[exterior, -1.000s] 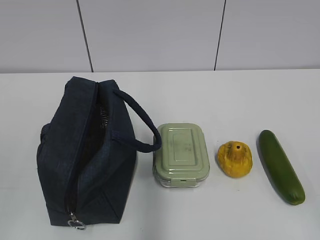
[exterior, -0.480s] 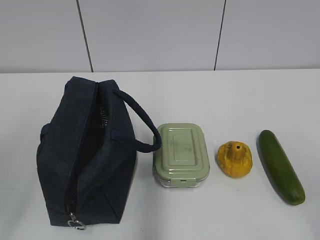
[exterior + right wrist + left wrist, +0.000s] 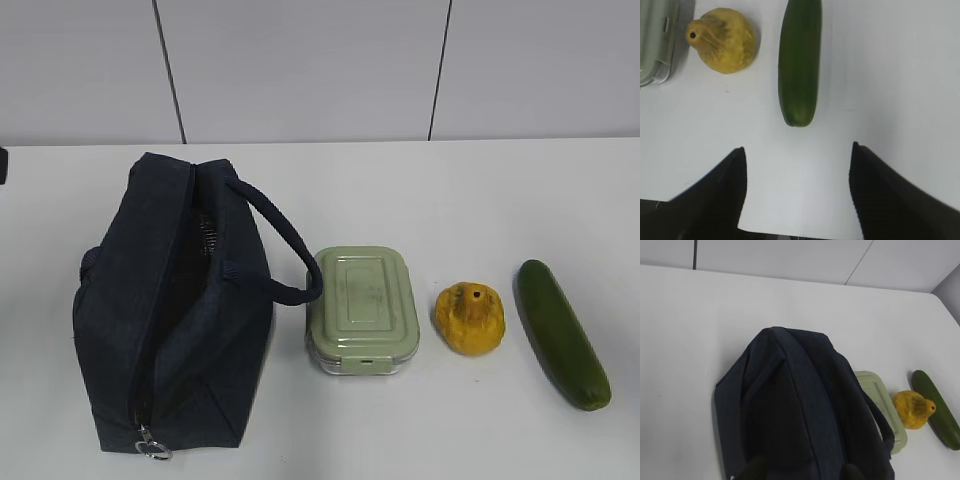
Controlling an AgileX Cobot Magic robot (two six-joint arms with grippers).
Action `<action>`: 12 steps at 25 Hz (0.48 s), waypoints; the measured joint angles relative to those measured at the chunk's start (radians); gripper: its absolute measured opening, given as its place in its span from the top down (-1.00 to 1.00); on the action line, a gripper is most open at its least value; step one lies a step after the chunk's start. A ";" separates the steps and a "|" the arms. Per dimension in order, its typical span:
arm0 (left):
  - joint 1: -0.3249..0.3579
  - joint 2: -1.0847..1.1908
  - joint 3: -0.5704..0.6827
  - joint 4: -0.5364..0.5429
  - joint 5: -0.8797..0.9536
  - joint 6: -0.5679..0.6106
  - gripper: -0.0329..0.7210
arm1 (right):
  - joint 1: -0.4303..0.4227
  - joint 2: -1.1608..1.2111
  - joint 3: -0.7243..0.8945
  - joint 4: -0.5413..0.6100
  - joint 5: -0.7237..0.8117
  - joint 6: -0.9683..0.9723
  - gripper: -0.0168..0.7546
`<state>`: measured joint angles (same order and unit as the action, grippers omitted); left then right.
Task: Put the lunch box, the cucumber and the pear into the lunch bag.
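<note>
Nowhere on lunch bag or lunch box is writing readable.

You had a plain white counter under everything, smooth and matte, reaching back to a pale grey wall. That wall was split into panels by thin dark seams, two of them showing in your exterior view, each slightly slanted.

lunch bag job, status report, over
Right gripper open, empty, short of the cucumber. Left gripper to the left of the lunch bag, holding nothing. Lunch box, pear on table beside bag. Nothing in the way.
</note>
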<state>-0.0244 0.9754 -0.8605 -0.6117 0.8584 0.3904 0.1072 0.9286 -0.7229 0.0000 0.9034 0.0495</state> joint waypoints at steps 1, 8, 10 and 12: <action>0.000 0.033 -0.012 -0.003 -0.011 0.004 0.18 | 0.000 0.051 -0.025 0.006 -0.002 -0.005 -0.33; -0.001 0.230 -0.083 -0.009 -0.007 0.072 -0.09 | 0.000 0.345 -0.161 0.021 -0.013 -0.035 -0.33; -0.001 0.263 -0.090 -0.009 0.004 0.078 -0.25 | 0.000 0.410 -0.180 0.023 -0.025 -0.038 -0.36; -0.004 0.277 -0.094 -0.009 0.008 0.083 -0.34 | 0.000 0.460 -0.201 0.025 -0.047 -0.039 -0.40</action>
<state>-0.0288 1.2525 -0.9543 -0.6206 0.8667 0.4733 0.1072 1.3888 -0.9235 0.0253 0.8562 0.0102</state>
